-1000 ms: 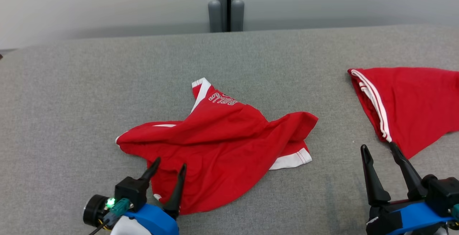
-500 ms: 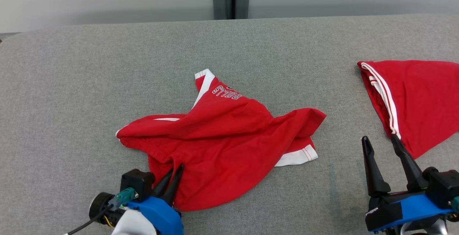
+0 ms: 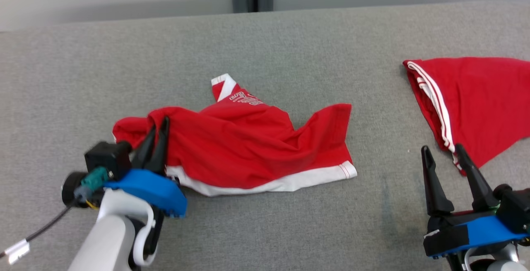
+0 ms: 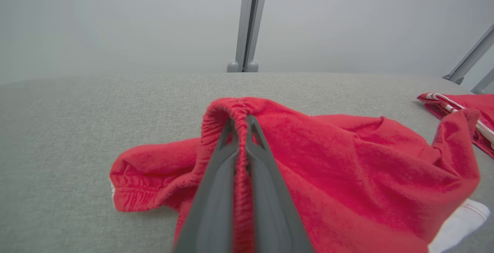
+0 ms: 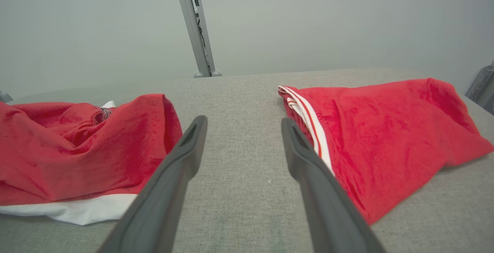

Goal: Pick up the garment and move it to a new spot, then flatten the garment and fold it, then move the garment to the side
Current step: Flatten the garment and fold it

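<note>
The left hand (image 3: 159,124) is clenched on the garment (image 3: 248,151), its two fingers pinching a gathered fold of the elastic waistband (image 4: 227,108) at the cloth's left end. The garment lies crumpled around the middle of the tabletop (image 3: 290,43), a little toward the left edge, with its white hem (image 3: 265,185) spread toward the near edge. The right hand (image 3: 442,148) is released, jaws wide and holding nothing, low over the tabletop near the right end of the near edge.

The main risk is the bite itself. In the left wrist view the fold sits close to the fingertips, so I judge that it could slide out once the cloth's weight comes onto it. A single-point hold would also let the rest hang bunched or drag across the rough grey surface, leaving more to flatten at the new spot.

A second red garment (image 3: 476,97) lies by the right edge, its striped corner just beside the right hand's outer finger. If that hand reaches forward carelessly, it could snag the wrong cloth or pull the two together.
</note>
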Controlling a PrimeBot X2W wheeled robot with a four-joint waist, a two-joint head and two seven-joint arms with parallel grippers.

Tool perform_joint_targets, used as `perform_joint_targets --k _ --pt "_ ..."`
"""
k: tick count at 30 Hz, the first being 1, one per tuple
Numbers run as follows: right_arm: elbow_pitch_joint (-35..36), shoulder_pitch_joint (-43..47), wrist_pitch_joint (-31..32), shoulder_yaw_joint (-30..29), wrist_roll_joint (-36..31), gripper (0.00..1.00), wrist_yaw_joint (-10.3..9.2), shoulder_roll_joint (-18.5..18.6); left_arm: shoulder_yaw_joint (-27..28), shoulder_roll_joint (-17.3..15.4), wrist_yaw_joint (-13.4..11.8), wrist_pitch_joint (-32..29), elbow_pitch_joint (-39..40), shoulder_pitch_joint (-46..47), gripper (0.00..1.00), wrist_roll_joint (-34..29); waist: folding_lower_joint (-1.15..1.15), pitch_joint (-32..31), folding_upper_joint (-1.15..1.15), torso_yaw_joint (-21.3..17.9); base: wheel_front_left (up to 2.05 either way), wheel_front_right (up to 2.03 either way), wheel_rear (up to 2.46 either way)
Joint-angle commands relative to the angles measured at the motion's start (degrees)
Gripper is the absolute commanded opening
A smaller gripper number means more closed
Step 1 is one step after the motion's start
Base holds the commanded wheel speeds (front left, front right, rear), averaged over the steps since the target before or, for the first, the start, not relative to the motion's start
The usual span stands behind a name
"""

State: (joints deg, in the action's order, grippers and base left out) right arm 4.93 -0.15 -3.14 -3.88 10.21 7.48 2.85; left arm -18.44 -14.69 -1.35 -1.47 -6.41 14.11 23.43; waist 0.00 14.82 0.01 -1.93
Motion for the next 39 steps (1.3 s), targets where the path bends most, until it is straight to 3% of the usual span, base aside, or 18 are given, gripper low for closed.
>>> perform_joint_targets --k 1,5,10,12,13,18,23,35,39 --pt "0.35 -1.05 -0.58 -0.09 0.07 1.00 0.03 0.10 0.73 0.31 -0.62 0.82 -1.29 2.41 0.00 -0.12 0.00 0.81 -0.01 -0.11 0.00 0.00 0.00" --pt "0.11 -2.29 -1.39 0.59 0.55 1.00 0.03 0.09 2.14 1.38 -0.99 1.89 -7.88 6.80 0.00 0.86 0.00 3.23 -0.01 -1.15 0.00 0.00 0.00" --pt "-1.18 -3.45 -2.68 0.78 1.11 1.00 0.03 0.09 2.85 2.14 0.39 4.70 -16.74 11.31 0.00 1.80 0.00 4.86 -0.01 -2.17 0.00 0.00 0.00" --pt "-1.79 -3.66 -3.09 0.81 1.17 1.00 0.03 0.09 2.36 1.71 0.93 6.18 -19.43 12.44 0.85 0.97 0.00 4.98 -0.01 -2.31 0.00 0.00 0.00" --pt "-2.08 -3.76 -3.29 0.82 1.24 1.00 0.03 0.09 2.27 1.62 0.83 7.07 -20.58 12.75 1.00 0.65 0.00 4.86 -0.01 -2.34 0.00 0.00 0.00" --pt "-3.14 -2.88 -4.11 0.31 1.37 1.00 0.02 0.12 1.71 1.35 -0.39 12.56 -21.87 11.21 1.00 -1.58 0.00 2.29 -0.01 -1.81 0.00 0.00 0.00" --pt "-3.00 -1.58 -3.56 -0.11 0.33 1.00 0.03 0.09 1.83 0.78 -2.01 15.83 -17.88 7.45 1.00 -3.53 0.00 -1.43 -0.01 -0.24 0.00 0.00 0.00" --pt "-0.20 3.15 0.55 -0.38 -1.89 1.00 0.03 0.10 3.33 -2.00 -2.49 16.67 -1.75 -7.78 1.00 -5.52 0.00 -9.75 -0.01 2.44 0.00 0.00 0.00" --pt "0.21 4.47 1.37 -0.29 -1.56 1.00 0.03 0.09 3.62 -2.93 -2.64 16.42 -0.95 -11.32 1.00 -4.97 0.00 -10.82 -0.01 2.49 0.00 0.00 0.00"
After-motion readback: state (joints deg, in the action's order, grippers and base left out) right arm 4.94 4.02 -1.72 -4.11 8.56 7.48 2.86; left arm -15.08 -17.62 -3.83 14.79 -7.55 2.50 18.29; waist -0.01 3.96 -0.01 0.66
